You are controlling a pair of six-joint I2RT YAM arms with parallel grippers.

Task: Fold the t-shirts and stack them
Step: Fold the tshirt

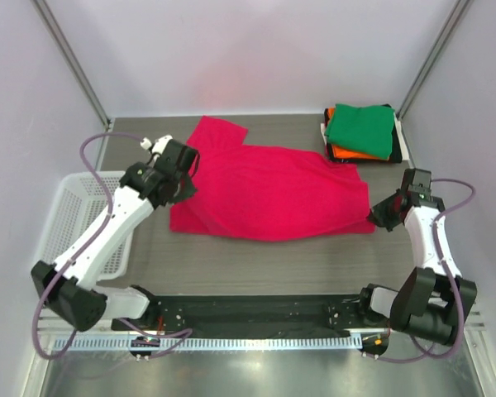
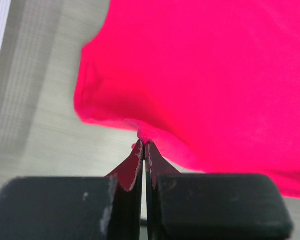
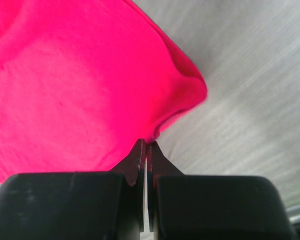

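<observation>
A bright pink-red t-shirt (image 1: pixel 269 190) lies spread across the middle of the table, one sleeve reaching toward the back. My left gripper (image 1: pixel 184 184) is at its left edge, shut on a pinch of the cloth; the wrist view shows the pink-red t-shirt (image 2: pixel 210 75) nipped between the gripper (image 2: pixel 144 144) tips. My right gripper (image 1: pixel 379 212) is at the shirt's right edge, shut on the hem, and the pink-red t-shirt (image 3: pixel 75 85) meets its gripper (image 3: pixel 146 142) tips. A stack of folded t-shirts (image 1: pixel 362 132), green on top over orange, dark and white, sits at the back right.
A white mesh basket (image 1: pixel 66 223) stands at the left edge of the table, under my left arm. Walls close off the back and both sides. A black rail (image 1: pixel 256 314) runs along the near edge between the arm bases.
</observation>
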